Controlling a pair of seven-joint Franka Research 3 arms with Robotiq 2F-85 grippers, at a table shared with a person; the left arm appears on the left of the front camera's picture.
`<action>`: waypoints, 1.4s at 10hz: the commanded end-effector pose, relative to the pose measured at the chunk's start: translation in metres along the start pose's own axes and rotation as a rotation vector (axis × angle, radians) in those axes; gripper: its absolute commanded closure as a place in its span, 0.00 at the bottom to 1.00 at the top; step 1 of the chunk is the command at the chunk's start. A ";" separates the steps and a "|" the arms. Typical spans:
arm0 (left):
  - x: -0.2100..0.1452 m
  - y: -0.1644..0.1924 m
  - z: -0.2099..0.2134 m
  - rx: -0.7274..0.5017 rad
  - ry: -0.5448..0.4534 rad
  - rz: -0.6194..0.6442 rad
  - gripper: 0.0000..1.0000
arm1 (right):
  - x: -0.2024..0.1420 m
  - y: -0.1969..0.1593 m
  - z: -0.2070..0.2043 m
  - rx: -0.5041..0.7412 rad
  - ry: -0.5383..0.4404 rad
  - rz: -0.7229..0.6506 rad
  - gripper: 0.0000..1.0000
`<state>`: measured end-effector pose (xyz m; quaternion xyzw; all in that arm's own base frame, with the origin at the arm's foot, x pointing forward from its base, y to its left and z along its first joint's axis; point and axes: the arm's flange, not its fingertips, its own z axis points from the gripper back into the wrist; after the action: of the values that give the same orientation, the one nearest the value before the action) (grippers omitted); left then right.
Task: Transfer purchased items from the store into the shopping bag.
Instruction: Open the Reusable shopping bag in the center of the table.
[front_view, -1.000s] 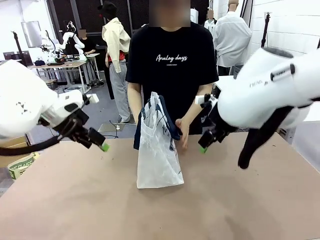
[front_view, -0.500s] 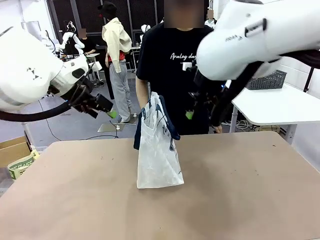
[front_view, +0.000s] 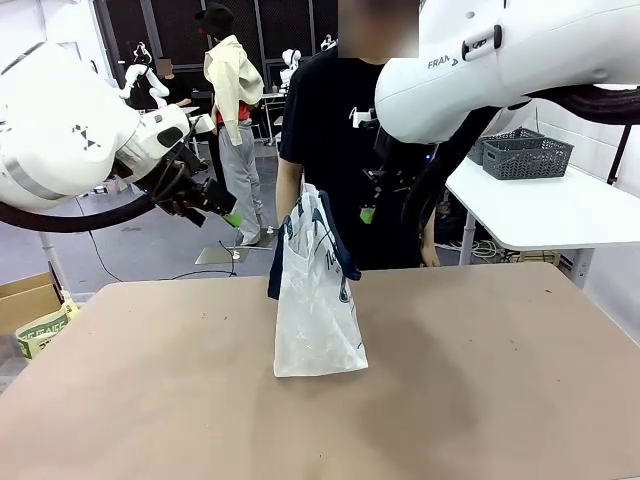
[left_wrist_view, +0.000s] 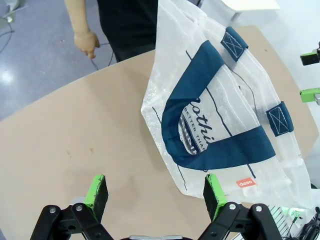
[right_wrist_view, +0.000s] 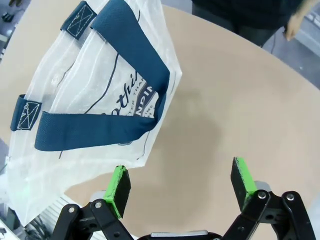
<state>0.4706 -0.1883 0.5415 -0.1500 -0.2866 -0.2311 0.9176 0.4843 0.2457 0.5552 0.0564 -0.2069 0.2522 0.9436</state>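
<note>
We are hovering our left hand (left_wrist_view: 155, 192) and right hand (right_wrist_view: 181, 185) wide open and empty, either side above the shopping bag (front_view: 315, 310) standing mid-tabletop (front_view: 480, 380). Packing seems unstarted; next we probably must reach the store (front_view: 527, 153) on the side table (front_view: 540, 215).

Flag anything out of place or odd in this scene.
Nothing is spilled or damaged. The shopping bag stands upright on the table. One oddity: the dark grey basket sits off on the white side table, away from the bag. The left hand and right hand are open and empty.
</note>
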 end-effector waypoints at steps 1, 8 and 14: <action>0.002 -0.002 0.001 -0.003 -0.003 -0.003 0.00 | 0.001 0.000 -0.001 0.001 0.000 0.001 0.00; 0.081 -0.046 -0.006 0.089 0.223 0.332 0.00 | 0.111 0.036 0.007 -0.079 0.233 -0.271 0.00; 0.086 -0.050 -0.012 0.048 0.221 0.318 0.00 | 0.113 0.036 -0.017 0.026 0.255 -0.301 0.00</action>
<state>0.5089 -0.2631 0.5896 -0.1435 -0.1618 -0.0914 0.9720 0.5543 0.3301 0.5935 0.0445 -0.0889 0.1279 0.9868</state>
